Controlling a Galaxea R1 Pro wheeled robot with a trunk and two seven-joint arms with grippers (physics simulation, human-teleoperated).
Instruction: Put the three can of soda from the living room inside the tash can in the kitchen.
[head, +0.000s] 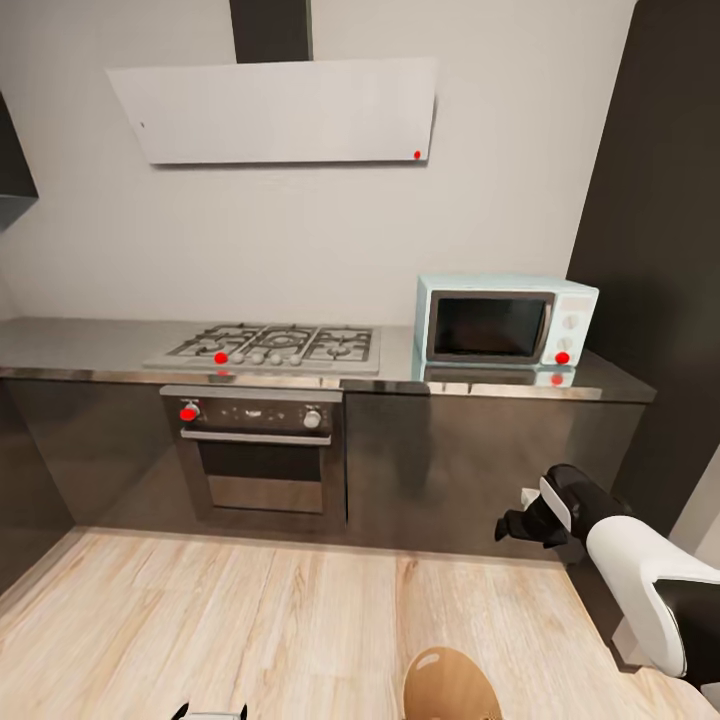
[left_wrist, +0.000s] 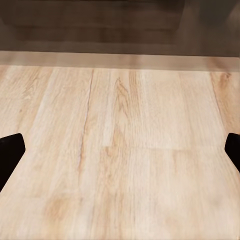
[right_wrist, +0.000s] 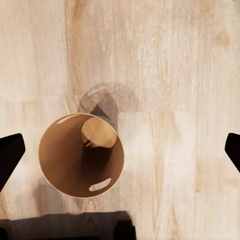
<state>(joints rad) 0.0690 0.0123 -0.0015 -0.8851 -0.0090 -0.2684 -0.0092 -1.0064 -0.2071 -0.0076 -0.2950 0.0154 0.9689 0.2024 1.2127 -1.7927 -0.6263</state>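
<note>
Kitchen, head view. Steel counter (head: 90, 345) spans the frame at mid-height. Gas hob (head: 270, 345) set into it near centre, with a built-in oven (head: 258, 450) directly beneath. Pale blue microwave (head: 503, 318) stands on the counter at 3 o'clock from the hob. White extractor hood (head: 280, 108) on the wall at 12 o'clock above the hob. Tall dark cabinet (head: 655, 230) closes the right side. Light wood floor (head: 200, 630) runs along the foot of the cabinets.

Tash can (head: 452, 684): at 6 o'clock in the head view, only the tan-brown inside and part of the rim visible at the frame edge. In the right wrist view it (right_wrist: 65, 160) is seen from above, standing upright on the wood floor, with an oval handle slot near the rim (a round tan patch shows inside; what it is cannot be told).

Right gripper (head: 528, 522): raised at 4 o'clock in the head view, in front of the lower cabinet fronts; in its wrist view the fingers (right_wrist: 10, 155) stand wide apart, nothing between them.

Left gripper (head: 210, 712): barely in frame at 7 o'clock; in its wrist view the fingers (left_wrist: 10, 152) are spread wide over bare floor, holding nothing.
</note>
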